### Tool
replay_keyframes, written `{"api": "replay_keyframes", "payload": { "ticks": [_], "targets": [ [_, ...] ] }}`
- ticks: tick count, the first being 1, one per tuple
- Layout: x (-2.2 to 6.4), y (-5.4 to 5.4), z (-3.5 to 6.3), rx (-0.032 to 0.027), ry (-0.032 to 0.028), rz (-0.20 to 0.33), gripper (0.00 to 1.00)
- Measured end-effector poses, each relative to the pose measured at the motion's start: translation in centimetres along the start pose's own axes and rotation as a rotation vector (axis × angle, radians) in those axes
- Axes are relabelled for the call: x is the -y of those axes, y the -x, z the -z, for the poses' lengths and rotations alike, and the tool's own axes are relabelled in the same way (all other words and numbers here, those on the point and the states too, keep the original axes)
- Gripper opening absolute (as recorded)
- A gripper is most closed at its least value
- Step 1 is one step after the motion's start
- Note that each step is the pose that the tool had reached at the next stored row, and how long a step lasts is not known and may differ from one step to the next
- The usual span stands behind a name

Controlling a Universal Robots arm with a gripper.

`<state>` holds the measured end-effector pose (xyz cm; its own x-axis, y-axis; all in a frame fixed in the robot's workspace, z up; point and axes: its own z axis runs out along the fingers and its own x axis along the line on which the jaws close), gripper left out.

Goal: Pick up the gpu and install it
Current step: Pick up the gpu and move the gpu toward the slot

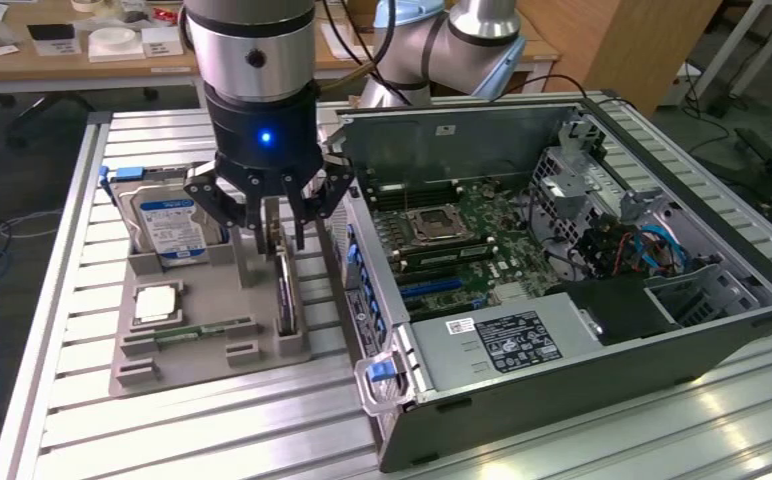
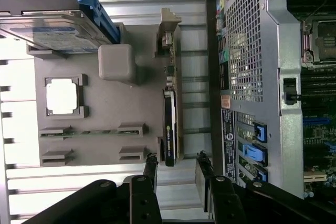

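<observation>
The gpu [image 1: 285, 292] stands on its long edge in a slot along the grey holder tray [image 1: 213, 352], on the side next to the open computer case [image 1: 533, 385]. It is a thin dark card with a silvery bracket end; in the wrist view the gpu [image 2: 170, 124] runs away from the fingers. My gripper [image 1: 283, 252] hangs straight over the card, open, one finger on each side of its upper edge with clear gaps. In the wrist view my gripper [image 2: 176, 165] shows both black fingertips [image 2: 151, 167] apart, touching nothing.
The tray also holds a silver hard drive [image 1: 173, 225] with a blue-white label, a square processor chip [image 1: 157, 303] and a green memory stick [image 1: 206, 330]. The case lies open with its motherboard [image 1: 466, 240] facing up. All rests on a ribbed aluminium table [image 1: 226, 430].
</observation>
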<state>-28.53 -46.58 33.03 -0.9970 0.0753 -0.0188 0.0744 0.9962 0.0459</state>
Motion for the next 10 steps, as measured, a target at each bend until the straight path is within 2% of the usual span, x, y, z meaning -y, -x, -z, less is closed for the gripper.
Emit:
{"api": "replay_keyframes", "payload": {
  "ticks": [6,10],
  "targets": [
    [0.00,0.00,-0.04,-0.0001,0.0000,0.000,0.43],
    [0.03,-0.01,-0.61,-0.0002,0.0009,0.000,0.43]
  ]
}}
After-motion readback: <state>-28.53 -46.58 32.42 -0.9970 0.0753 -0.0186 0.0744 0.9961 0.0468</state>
